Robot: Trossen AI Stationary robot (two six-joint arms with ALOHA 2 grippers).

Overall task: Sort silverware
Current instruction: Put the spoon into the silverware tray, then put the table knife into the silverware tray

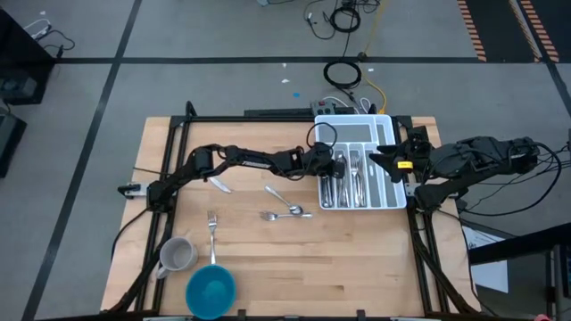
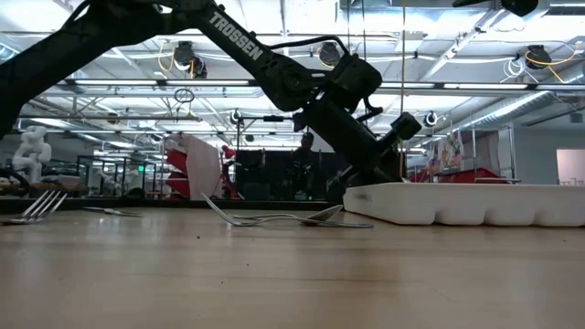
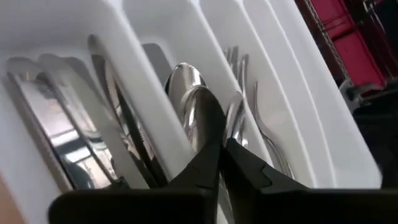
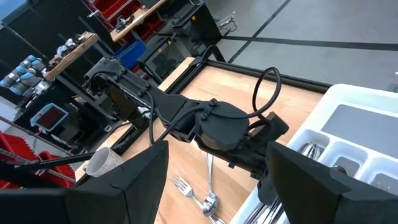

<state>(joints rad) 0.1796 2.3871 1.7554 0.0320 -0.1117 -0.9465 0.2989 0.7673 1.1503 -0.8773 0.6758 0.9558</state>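
Observation:
The white organiser tray point(image 1: 389, 183) lies at the table's far right and holds silverware in its slots: knives point(image 3: 56, 118), spoons point(image 3: 185, 81) and forks point(image 3: 239, 68). My left gripper point(image 1: 336, 166) reaches slanting down over the tray's left part, its fingertips point(image 3: 221, 148) nearly together at a spoon point(image 3: 202, 115) in the spoon slot. My right gripper point(image 4: 217, 180) hangs open above the tray's right edge, touching nothing. Loose silverware lies flat on the wood: two forks, a spoon, a knife point(image 1: 219, 185). My left gripper has a spoon between its two fingertips, just behind the bowl point(image 3: 210, 134). The fingers come slanting down from the table's left side and lie along the spoon. The spoon's bowl rests on another spoon in the slot. The fingers hide its handle.
A grey mug point(image 1: 177, 256) and a blue bowl point(image 1: 211, 290) stand near the front left corner. The tray's walls point(image 3: 155, 99) rise close on both sides of my left fingers. Bare wood spreads across the table's front right.

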